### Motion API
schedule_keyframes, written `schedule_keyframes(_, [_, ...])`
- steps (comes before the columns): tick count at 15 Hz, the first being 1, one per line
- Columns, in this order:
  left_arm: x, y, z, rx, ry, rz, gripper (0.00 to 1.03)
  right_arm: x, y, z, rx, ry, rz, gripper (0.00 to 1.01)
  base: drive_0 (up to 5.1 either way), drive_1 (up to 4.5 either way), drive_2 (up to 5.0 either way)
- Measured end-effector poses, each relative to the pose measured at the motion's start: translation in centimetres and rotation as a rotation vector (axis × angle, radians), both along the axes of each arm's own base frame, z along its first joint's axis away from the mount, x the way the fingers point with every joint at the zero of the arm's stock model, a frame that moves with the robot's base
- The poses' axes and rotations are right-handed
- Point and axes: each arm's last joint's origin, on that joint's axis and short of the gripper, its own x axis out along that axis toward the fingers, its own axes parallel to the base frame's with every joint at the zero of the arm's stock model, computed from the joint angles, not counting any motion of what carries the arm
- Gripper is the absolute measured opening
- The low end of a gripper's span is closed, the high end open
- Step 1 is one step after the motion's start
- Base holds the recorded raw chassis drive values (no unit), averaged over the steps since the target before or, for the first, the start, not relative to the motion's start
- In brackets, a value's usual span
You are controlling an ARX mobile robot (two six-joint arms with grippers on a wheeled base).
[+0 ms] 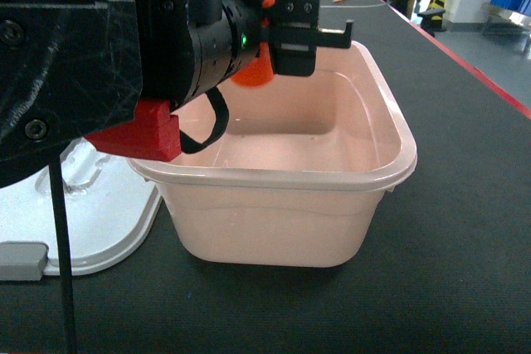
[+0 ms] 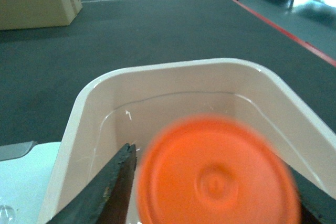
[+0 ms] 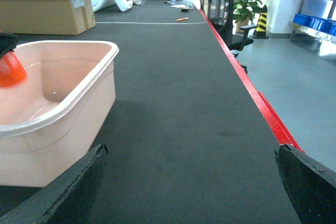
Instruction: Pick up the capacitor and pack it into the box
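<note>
The left gripper (image 2: 210,192) is releasing the orange capacitor (image 2: 215,177) between its dark fingers (image 2: 113,187), directly above the open pink box (image 1: 390,176) near the black mat's left edge. Release path is straight down — the box floor lies below. The right gripper (image 3: 189,182) is spread and empty, clear of the box.

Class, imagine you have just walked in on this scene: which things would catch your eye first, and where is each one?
The bright orange capacitor stands out most, being released from between the left gripper's fingers just above the open pink box. The box sits on a dark table, with its white lid lying beside it on the left in the head view. Farther back on the table stands a brown cardboard carton.
</note>
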Motion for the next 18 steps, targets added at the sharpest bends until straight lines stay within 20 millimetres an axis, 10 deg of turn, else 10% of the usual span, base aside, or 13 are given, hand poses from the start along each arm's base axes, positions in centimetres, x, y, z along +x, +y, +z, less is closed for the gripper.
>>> schedule_keyframes(3, [0.5, 2.3, 1.1, -0.056, -0.027, 0.06, 0.99, 0.0, 0.0, 0.0, 0.0, 0.0, 0.0, 0.98, 0.0, 0.0, 0.0])
schedule_keyframes(7, [-0.4, 13.4, 5.3, -0.083, -0.171, 0.252, 0.98, 0.0, 0.0, 0.0, 0.0, 0.0, 0.0, 0.98, 0.0, 0.0, 0.0])
schedule_keyframes(12, [-1.1, 19.6, -3.0, 0.01, -0.001, 0.282, 0.98, 0.0, 0.0, 0.0, 0.0, 0.0, 0.0, 0.98, 0.0, 0.0, 0.0])
schedule_keyframes(18, [4.3, 20.2, -14.4, 0.034, 0.14, 0.238, 0.98, 0.0, 0.0, 0.0, 0.0, 0.0, 0.0, 0.98, 0.0, 0.0, 0.0])
